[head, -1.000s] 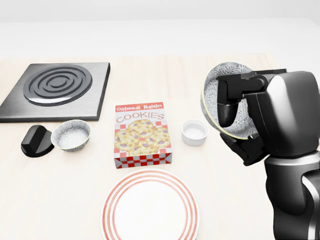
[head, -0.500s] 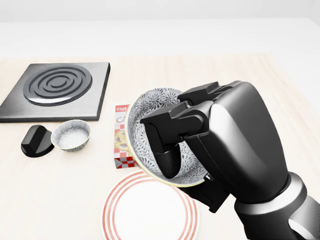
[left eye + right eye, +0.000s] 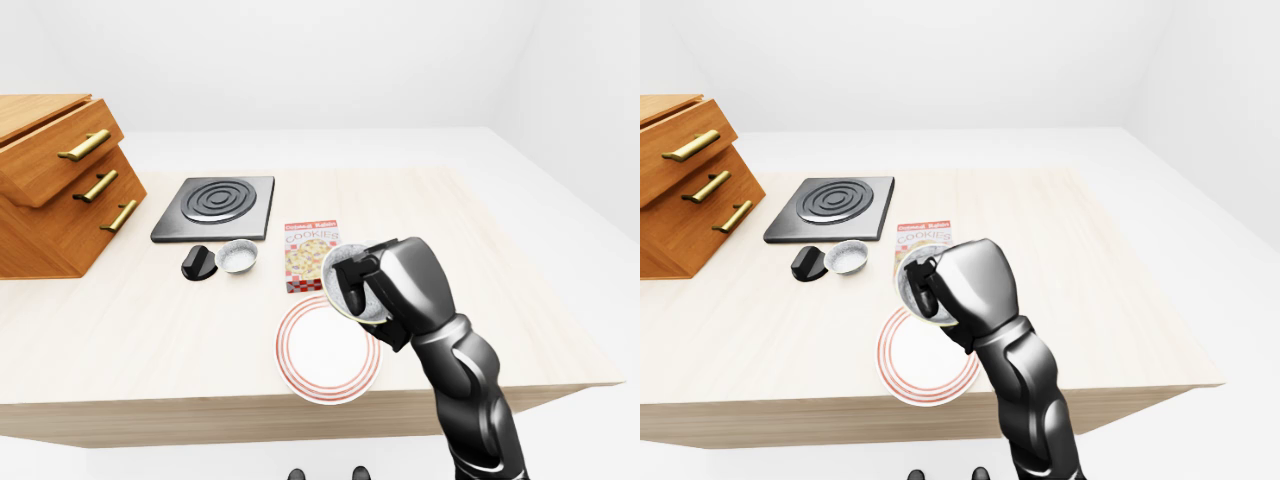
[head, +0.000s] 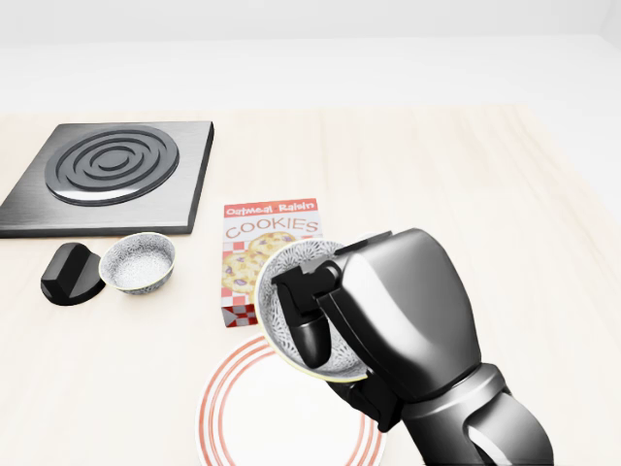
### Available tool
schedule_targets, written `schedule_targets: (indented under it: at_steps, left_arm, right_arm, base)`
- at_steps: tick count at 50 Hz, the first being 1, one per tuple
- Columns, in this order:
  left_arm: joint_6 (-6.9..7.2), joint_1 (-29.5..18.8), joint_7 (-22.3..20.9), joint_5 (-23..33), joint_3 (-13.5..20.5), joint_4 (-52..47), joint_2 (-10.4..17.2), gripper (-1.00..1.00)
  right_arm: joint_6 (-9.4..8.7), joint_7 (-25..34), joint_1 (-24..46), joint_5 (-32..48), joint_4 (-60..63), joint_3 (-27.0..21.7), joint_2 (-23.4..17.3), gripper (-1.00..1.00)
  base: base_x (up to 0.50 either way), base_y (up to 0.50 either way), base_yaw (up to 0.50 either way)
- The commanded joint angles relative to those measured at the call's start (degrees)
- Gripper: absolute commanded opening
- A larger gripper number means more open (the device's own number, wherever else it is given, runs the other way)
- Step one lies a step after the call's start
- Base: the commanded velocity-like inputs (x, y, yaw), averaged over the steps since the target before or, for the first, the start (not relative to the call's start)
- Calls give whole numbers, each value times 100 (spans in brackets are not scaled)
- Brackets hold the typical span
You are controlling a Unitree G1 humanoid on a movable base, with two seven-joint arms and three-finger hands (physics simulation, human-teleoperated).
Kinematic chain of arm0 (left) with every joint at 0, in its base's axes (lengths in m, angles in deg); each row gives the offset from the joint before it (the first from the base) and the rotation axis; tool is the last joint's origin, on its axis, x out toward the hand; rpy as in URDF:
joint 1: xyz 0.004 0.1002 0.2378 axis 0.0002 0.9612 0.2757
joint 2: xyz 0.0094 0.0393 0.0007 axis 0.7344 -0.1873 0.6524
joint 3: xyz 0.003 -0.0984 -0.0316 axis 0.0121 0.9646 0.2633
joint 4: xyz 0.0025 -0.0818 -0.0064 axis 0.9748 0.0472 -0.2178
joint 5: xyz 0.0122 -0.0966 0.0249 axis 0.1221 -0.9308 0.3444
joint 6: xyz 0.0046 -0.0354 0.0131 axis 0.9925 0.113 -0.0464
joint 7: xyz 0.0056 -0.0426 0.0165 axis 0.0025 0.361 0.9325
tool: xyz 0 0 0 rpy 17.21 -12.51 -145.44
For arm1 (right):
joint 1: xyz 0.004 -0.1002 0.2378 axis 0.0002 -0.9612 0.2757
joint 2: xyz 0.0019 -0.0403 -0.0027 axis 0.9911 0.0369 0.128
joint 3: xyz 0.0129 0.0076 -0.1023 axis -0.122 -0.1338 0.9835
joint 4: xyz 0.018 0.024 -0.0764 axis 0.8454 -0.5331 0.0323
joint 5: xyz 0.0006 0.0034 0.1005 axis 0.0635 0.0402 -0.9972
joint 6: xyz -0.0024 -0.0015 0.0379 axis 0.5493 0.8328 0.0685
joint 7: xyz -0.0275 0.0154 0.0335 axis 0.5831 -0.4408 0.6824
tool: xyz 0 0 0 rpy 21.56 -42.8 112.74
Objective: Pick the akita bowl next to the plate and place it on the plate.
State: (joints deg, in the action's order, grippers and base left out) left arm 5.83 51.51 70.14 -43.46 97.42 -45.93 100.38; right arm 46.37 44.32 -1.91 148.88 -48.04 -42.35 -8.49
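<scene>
The akita bowl (image 4: 289, 262), grey-patterned with a pale rim, hangs tilted above the upper right part of the red-ringed white plate (image 4: 228, 408) in the head view. My right hand (image 4: 325, 335) is shut on it: the fingers lie inside the bowl and the thumb is behind its wall. The bowl's underside is hidden, so I cannot tell if it touches the plate. In the left-eye view the bowl (image 3: 345, 268) sits just above the plate's (image 3: 320, 350) top edge. My left hand does not show.
A cookie box (image 4: 262, 228) lies just above the plate, partly covered by the bowl. A second small patterned bowl (image 4: 138, 262) and a black object (image 4: 71, 274) sit at the left, below the black stove plate (image 4: 112, 170). Wooden drawers (image 3: 50, 180) stand far left.
My right hand has carried the bowl from the right side leftward and down, past the cookie box, until it hangs over the plate. The small white cup is now hidden behind the hand.
</scene>
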Motion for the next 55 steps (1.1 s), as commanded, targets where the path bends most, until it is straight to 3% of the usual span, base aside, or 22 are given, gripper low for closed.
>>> schedule_targets:
  at_steps: [1,17,38,55]
  left_arm:
    - [0,-11,-9,8,-52,92,7,100]
    - [0,-7,9,39,-92,109,-8,100]
    - [0,-7,9,44,-135,222,14,100]
    - [0,3,4,38,-117,197,1,100]
  right_arm:
    - [2,-898,-156,1116,-817,-49,-97,-100]
    - [2,-1079,-443,1534,-812,164,-145,-100]
    - [2,-2329,-1078,2633,-618,1050,-326,-100]
    - [2,-3209,-1000,3248,-1152,1332,-421,-100]
  base:
    - [0,0,0]
    - [0,0,0]
    - [0,0,0]
    - [0,0,0]
